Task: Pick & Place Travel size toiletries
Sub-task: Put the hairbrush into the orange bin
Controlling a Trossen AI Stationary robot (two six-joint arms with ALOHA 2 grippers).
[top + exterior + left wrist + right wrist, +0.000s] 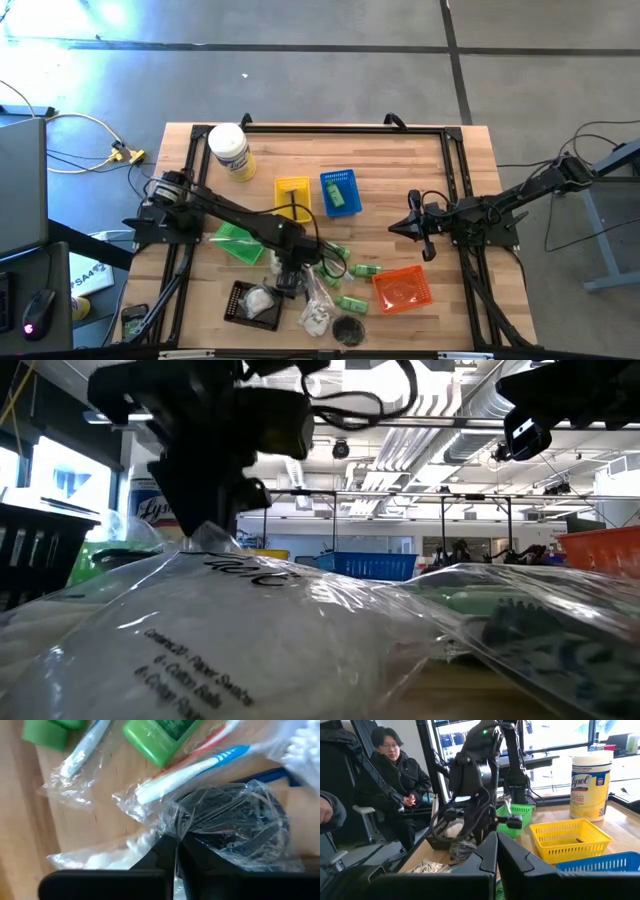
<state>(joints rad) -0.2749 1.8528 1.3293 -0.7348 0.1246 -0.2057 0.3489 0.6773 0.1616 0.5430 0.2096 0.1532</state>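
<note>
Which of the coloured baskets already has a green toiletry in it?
The blue basket, beside the yellow basket: a green bottle lies inside it. The yellow one holds only a thin dark piece; the green basket and orange basket show none.

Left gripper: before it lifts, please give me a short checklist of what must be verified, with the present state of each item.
1. Left gripper shut on the clear packet: ok; the fingers meet on a pinch of its plastic.
2. Only one item pinched: cannot tell; the toothbrush packet and the cotton packet lie against it.
3. Green bottle free of the grip: ok.
4. Target basket known: cannot tell; the yellow basket, blue basket and orange basket all stand on the table.
5. Right gripper out of the way: ok; it is shut and apart from the pile.
</note>
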